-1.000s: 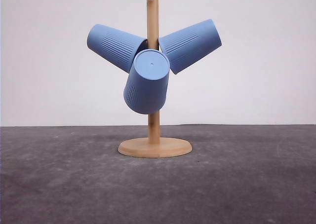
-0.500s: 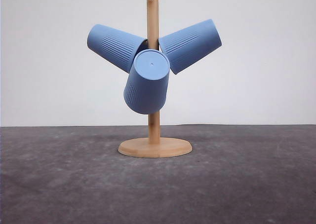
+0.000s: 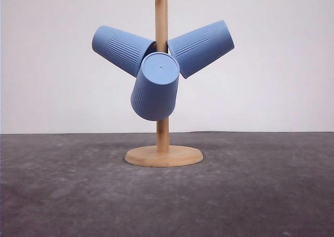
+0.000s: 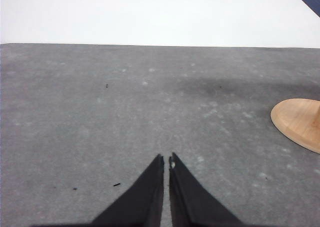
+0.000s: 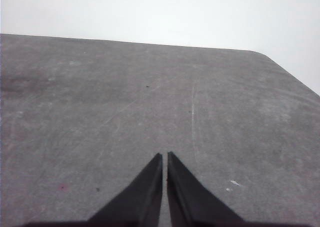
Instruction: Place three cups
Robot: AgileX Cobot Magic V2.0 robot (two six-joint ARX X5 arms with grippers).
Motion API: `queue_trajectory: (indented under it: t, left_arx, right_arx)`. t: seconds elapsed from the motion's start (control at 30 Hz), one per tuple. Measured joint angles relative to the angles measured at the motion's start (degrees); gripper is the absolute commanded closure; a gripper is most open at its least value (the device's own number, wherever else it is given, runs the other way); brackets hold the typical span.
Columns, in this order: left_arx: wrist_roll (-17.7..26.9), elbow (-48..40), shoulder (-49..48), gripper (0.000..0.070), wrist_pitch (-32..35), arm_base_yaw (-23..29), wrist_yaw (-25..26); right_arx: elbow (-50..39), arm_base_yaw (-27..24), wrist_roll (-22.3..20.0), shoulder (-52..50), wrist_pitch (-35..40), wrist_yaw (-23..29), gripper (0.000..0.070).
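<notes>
Three cups hang on the wooden rack [image 3: 162, 138]: left cup [image 3: 121, 49] pointing to 10 o'clock, front cup [image 3: 155, 85] to 6 o'clock, right cup [image 3: 202, 47] to 2 o'clock. Left tool [image 4: 165, 160] is closed and empty, with the rack base at 2 o'clock. Right tool [image 5: 164, 156] is closed and empty over bare table [image 5: 100, 97]. The left arm appears nearer.

Three light-blue ribbed cups [image 3: 155, 88], tan wooden stand [image 3: 163, 155], dark grey table [image 3: 261, 195]
</notes>
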Motion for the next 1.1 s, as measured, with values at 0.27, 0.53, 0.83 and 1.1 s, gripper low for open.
queue_trajectory:
  t: [0.27, 0.53, 0.83, 1.1]
  left_arx:
    - [0.0, 0.0, 0.0, 0.07, 0.0, 0.0, 0.0]
    - [0.0, 0.0, 0.0, 0.07, 0.0, 0.0, 0.0]
    - [0.0, 0.0, 0.0, 0.07, 0.0, 0.0, 0.0]
    - [0.0, 0.0, 0.0, 0.07, 0.0, 0.0, 0.0]
  right_arx:
    - [0.0, 0.0, 0.0, 0.0, 1.4, 0.0, 0.0689]
    - [0.0, 0.0, 0.0, 0.0, 1.4, 0.0, 0.0689]
    - [0.0, 0.0, 0.0, 0.0, 1.4, 0.0, 0.0689]
    - [0.0, 0.0, 0.0, 0.0, 1.4, 0.0, 0.0689]
